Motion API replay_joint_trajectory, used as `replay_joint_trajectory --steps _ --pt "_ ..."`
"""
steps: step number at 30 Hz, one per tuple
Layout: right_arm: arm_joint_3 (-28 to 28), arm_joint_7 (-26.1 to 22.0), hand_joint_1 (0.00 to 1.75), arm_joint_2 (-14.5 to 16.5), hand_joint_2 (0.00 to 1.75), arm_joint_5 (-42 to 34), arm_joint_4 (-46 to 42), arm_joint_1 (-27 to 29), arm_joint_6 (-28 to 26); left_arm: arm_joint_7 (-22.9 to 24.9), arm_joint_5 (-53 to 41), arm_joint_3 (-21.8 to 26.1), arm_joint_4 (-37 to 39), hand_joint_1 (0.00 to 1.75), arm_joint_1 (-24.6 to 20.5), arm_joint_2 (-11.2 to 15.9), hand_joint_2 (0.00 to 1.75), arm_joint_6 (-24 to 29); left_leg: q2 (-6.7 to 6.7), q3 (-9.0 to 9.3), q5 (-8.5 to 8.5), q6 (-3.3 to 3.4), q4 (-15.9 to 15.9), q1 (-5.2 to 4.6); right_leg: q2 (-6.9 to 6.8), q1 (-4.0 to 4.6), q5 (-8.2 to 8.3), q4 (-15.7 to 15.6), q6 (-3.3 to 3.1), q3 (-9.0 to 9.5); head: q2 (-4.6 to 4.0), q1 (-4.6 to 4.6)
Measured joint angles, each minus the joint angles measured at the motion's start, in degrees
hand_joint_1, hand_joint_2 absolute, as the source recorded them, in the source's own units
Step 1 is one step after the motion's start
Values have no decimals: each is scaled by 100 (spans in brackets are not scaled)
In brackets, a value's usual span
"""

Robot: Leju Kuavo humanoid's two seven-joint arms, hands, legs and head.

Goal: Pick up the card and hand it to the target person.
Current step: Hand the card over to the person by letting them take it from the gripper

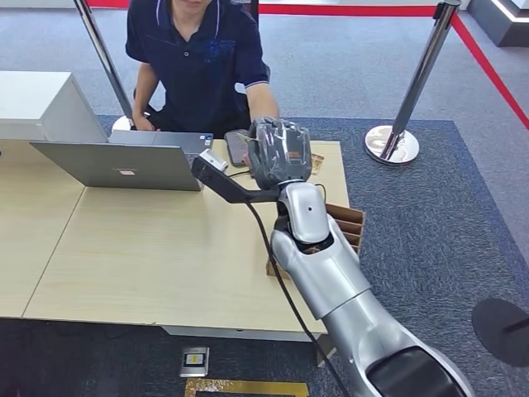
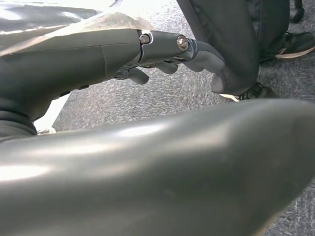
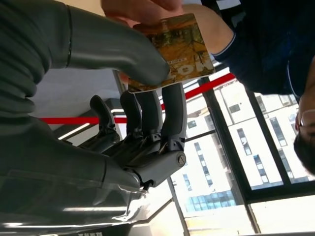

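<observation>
The card (image 3: 182, 49), yellow-brown with a printed picture, is pinched between the thick thumb and the darker fingers (image 3: 163, 108) of my right hand (image 3: 148, 98). A person's hand (image 3: 148, 9) touches the card's far edge. From the head view, my right hand (image 1: 281, 153) is raised over the table's far right corner, just in front of the seated person (image 1: 199, 58) in a dark polo shirt, and a sliver of the card (image 1: 317, 163) pokes out beside it. My left hand (image 2: 159, 54) hangs over grey carpet with its fingers loosely extended, holding nothing.
A grey laptop (image 1: 125, 161) and a dark phone (image 1: 235, 147) lie on the wooden table (image 1: 156, 256) before the person. A brown slotted cardboard holder (image 1: 350, 223) sits at the table's right edge. A white box (image 1: 37, 103) stands far left, a barrier post (image 1: 392, 142) to the right.
</observation>
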Motion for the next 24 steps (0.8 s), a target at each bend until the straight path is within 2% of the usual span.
replay_joint_trajectory --steps 3,4,7,17,24 --pt "19 5 27 79 175 -15 298 -110 2 22 -2 0 0 0 0 3 0 0 0 -1 0 0 0 0 0 0 1 0 -1 -1 0 0" --pt "29 13 5 97 175 -23 377 -128 4 27 -3 0 0 0 0 3 0 -1 0 -2 0 0 0 0 0 0 1 0 -1 -1 0 0" --pt "49 33 0 127 175 -45 547 -149 14 35 -14 0 0 0 1 4 0 -4 0 -3 0 0 0 0 0 0 1 -1 -1 -1 0 0" --pt "180 95 0 132 175 -75 903 -165 49 37 -35 0 0 0 0 13 0 -17 0 -4 1 -1 0 1 0 0 2 0 -3 -4 0 0" --pt "190 162 0 121 175 -87 997 -128 -277 47 -34 0 0 0 1 13 0 -17 0 -4 2 -2 1 1 0 0 3 -1 -3 -8 0 0"
